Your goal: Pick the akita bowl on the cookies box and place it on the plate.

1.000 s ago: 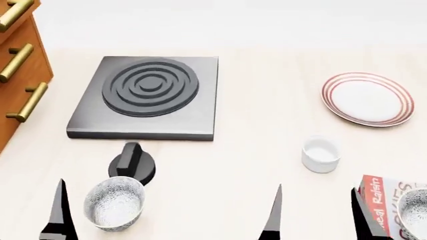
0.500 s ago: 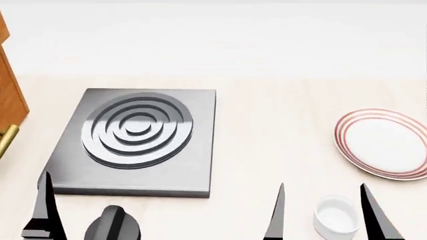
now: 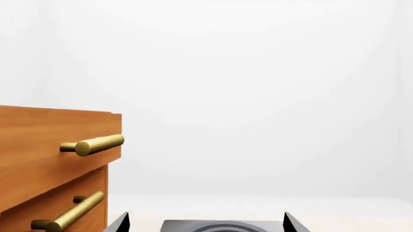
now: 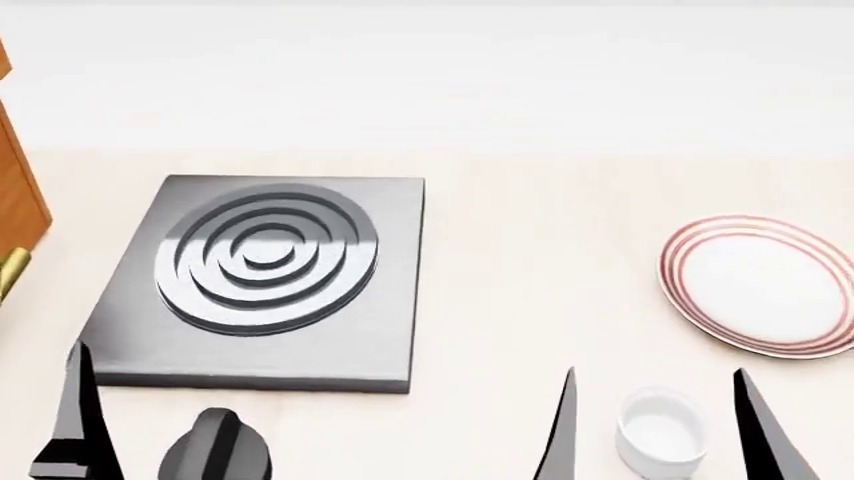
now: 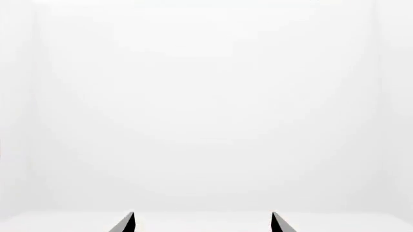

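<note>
The akita bowl and the cookies box are both out of view. The plate [image 4: 761, 298], white with red rings, lies at the right of the counter and is cut by the frame edge. My right gripper [image 4: 654, 375] is open; its two dark fingers stand apart at the near edge, on either side of a small plain white cup [image 4: 661, 432]. In the right wrist view that gripper [image 5: 202, 215] has nothing between its tips. My left gripper [image 3: 206, 215] is open too and holds nothing. Only one of its fingers [image 4: 76, 420] shows in the head view.
A dark square stove plate [image 4: 267, 270] with raised rings lies at the left-centre. A black knob [image 4: 220, 455] sits in front of it. A wooden drawer cabinet [image 3: 45, 150] with brass handles stands at the far left. A white wall closes off the back.
The head view has swung up and away. A speckled bowl at the near left and the cookies box with its bowl at the near right have dropped out of sight. Both grippers stayed open.
</note>
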Controlling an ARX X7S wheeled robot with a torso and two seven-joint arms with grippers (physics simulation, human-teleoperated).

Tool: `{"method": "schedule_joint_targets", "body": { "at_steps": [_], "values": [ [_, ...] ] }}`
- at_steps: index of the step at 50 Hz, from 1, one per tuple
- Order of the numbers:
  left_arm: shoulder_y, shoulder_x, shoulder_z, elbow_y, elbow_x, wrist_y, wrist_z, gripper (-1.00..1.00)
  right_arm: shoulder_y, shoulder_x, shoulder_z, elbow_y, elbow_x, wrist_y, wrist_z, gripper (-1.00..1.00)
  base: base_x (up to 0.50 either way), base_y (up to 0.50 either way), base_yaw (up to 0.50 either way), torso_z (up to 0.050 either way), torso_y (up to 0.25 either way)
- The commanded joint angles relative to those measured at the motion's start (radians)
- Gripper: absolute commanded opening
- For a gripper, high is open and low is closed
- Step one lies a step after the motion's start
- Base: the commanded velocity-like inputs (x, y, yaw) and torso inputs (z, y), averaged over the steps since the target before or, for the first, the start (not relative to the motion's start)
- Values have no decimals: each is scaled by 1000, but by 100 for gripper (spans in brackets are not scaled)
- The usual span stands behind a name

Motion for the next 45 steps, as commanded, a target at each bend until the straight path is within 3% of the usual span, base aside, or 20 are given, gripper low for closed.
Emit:
{"method": "schedule_joint_targets", "body": {
  "at_steps": [1,45],
  "values": [
    [3,-5,3,-1,-8,6,-6,100,-2,5,7,4,10,-12,11,100,-227,-500,0,0,0],
    [0,-32,17,6,-32,2,-32,100,-10,45,-8,-2,-2,-37,25,100,-182,-500,0,0,0]
  ]
}}
